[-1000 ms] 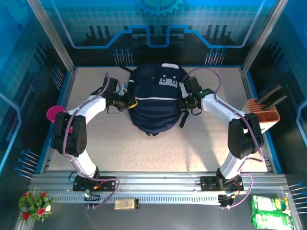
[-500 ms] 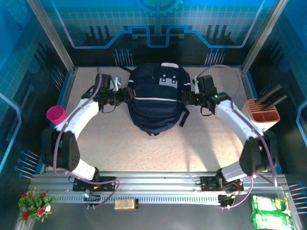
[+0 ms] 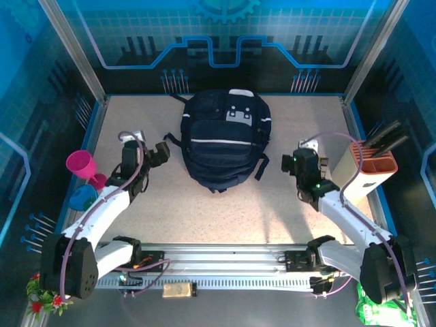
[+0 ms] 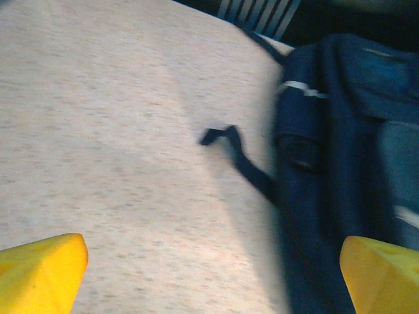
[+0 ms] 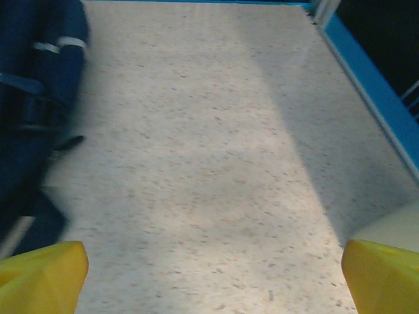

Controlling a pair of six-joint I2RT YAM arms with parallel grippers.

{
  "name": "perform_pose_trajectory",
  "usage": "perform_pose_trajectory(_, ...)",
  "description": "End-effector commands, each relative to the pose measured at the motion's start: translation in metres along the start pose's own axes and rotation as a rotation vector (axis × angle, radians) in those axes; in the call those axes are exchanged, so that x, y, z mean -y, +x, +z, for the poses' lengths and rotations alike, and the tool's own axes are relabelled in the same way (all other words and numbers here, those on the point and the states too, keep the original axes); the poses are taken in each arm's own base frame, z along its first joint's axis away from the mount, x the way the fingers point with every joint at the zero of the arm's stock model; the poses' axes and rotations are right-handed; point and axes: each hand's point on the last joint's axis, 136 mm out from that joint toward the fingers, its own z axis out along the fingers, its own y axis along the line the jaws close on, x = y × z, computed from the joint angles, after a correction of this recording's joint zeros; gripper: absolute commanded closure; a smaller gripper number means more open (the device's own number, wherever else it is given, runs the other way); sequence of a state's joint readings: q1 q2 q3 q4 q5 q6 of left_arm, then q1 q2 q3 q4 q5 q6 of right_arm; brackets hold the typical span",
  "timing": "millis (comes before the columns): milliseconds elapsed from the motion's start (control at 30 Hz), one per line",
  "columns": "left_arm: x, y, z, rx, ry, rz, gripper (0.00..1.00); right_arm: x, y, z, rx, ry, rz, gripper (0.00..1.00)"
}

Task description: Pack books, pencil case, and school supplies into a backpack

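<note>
So the backpack (image 3: 223,146) is lying flat at the middle of the table's (image 3: 225,218) far edge, and it looks closed and pretty plump. The left gripper (image 3: 161,150) sits off its left side and the right gripper (image 3: 289,163) off its right, both clear of the fabric. Jaws are spread wide on both. In each wrist view the yellow fingertips (image 4: 46,271) sit way out at the bottom corners with nothing gripped between them.

My guess is the books, pencil case and supplies are inside and the packing is basically done, but I can't see into the bag, so no promises. A pink cup (image 3: 80,162) and some blue thing (image 3: 85,197) I can't identify sit at the left edge. If that blue bit is a supply, it's left to go.
</note>
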State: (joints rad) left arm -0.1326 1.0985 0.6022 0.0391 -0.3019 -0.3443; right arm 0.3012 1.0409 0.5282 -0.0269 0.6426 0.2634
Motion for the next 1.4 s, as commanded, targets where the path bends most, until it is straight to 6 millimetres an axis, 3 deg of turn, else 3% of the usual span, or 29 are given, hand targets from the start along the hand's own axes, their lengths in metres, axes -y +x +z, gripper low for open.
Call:
perform_pose_trajectory(0,-0.030,-0.024,-0.002,0.180,-0.151,0.066,0.01,0.024,-0.031,-0.003,0.223,0.116,0.078,0.00)
perform_pose_trajectory(200,-0.032,-0.002,0.016,0.209,-0.110,0.197,0.01,0.024,-0.002,0.027,0.164,0.133,0.008,0.00)
perform_pose_trajectory(367,-0.026,0.013,0.039,0.191,0.000,0.236,0.01,0.000,-0.006,0.039,0.230,0.022,-0.065,0.00)
perform_pose_trajectory(533,-0.012,0.011,0.044,0.202,0.148,0.232,0.01,-0.014,-0.017,0.043,0.316,-0.067,-0.098,0.00)
perform_pose_trajectory(733,-0.010,0.018,0.056,0.167,0.245,0.208,0.01,-0.018,-0.010,0.057,0.337,-0.160,-0.035,0.00)
perform_pose_trajectory(1167,-0.013,0.032,0.067,0.171,0.247,0.218,0.01,-0.034,-0.002,0.074,0.285,-0.176,-0.088,0.00)
perform_pose_trajectory(1367,-0.010,0.032,0.073,0.154,0.190,0.254,0.01,-0.028,-0.002,0.082,0.251,-0.182,-0.052,0.00)
